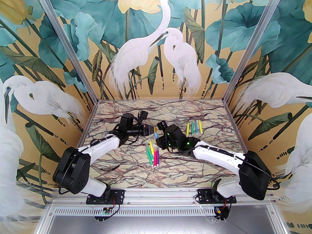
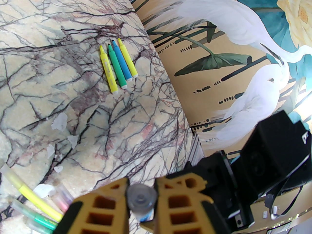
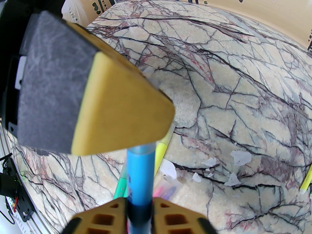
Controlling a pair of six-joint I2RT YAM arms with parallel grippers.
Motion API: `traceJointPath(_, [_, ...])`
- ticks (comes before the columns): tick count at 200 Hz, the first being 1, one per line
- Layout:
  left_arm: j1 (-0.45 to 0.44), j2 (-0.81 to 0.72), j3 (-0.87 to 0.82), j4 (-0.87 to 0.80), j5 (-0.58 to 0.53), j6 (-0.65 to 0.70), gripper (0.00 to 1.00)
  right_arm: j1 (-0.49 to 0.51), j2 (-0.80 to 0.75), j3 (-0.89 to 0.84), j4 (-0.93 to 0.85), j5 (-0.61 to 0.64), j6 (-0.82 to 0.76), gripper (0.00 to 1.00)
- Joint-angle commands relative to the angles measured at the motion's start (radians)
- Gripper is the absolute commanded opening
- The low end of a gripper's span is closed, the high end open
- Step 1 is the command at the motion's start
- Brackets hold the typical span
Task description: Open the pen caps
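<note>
clamping member: the left gripper (image 2: 141,188) is closed tight on the cap (image 2: 141,200) of the blue pen (image 3: 141,172), yellow fingers (image 2: 181,199) pressing the pale tube from both sides. the grip sits on the cap alone, so that the cap and not the barrel comes away.
counter-hold: the right gripper (image 3: 139,202) has its fingers against the blue pen's barrel on either side, low down and clear of the cap, giving the left something to pull against.
alignment: in the top view the two grippers meet nose to nose above the table (image 1: 195,172), the pen bridging them steeply across the left one's pointing direction.
cap status: judged not yet off; the left finger hides most of the joint in the right wrist view.
uncapped four (image 2: 118,62): yellow, green, blue and yellow pens side by side with bare tips, set apart toward the far right, likely the finished lot.
capped cluster (image 1: 153,155): pens lying mid-table just beside the grippers, pale caps on; judged work remaining.
next move: a pull apart along the pen's axis, perhaps with a slight twist.
</note>
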Motion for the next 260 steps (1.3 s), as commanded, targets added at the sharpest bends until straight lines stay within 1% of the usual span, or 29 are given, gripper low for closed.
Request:
traceJointPath(1, [-0.004, 0.007, 0.026, -0.019, 0.035, 0.002, 0.08, 0.008, 0.015, 0.032, 0.008, 0.01, -0.002, 0.33])
traceJointPath(15, [-0.004, 0.004, 0.025, -0.022, 0.042, 0.0, 0.07, 0.008, 0.032, 0.052, -0.01, 0.005, 0.005, 0.37])
traceJointPath(32, [-0.004, 0.002, 0.026, -0.025, 0.047, 0.002, 0.07, 0.009, 0.051, 0.069, -0.02, -0.007, 0.011, 0.39])
traceJointPath(119, [-0.004, -0.006, 0.025, -0.004, 0.079, -0.012, 0.06, 0.007, 0.079, 0.085, -0.02, -0.01, 0.016, 0.38])
traceJointPath(150, [-0.005, -0.014, 0.022, 0.005, 0.061, -0.017, 0.05, 0.007, 0.078, 0.078, -0.024, -0.009, 0.018, 0.32])
traceJointPath(215, [-0.004, -0.024, 0.022, 0.029, 0.023, -0.036, 0.05, 0.006, 0.055, 0.05, -0.031, -0.012, 0.012, 0.14])
traceJointPath(230, [-0.004, -0.03, 0.028, 0.015, -0.007, -0.031, 0.04, 0.006, 0.046, 0.036, -0.037, -0.014, 0.006, 0.1])
traceJointPath(245, [0.001, -0.035, 0.045, -0.026, -0.055, -0.023, 0.0, 0.007, 0.034, 0.017, -0.041, -0.019, 0.001, 0.06])
traceJointPath(260, [0.009, -0.032, 0.068, -0.063, -0.087, -0.02, 0.0, 0.007, 0.02, -0.007, -0.041, -0.021, -0.005, 0.03])
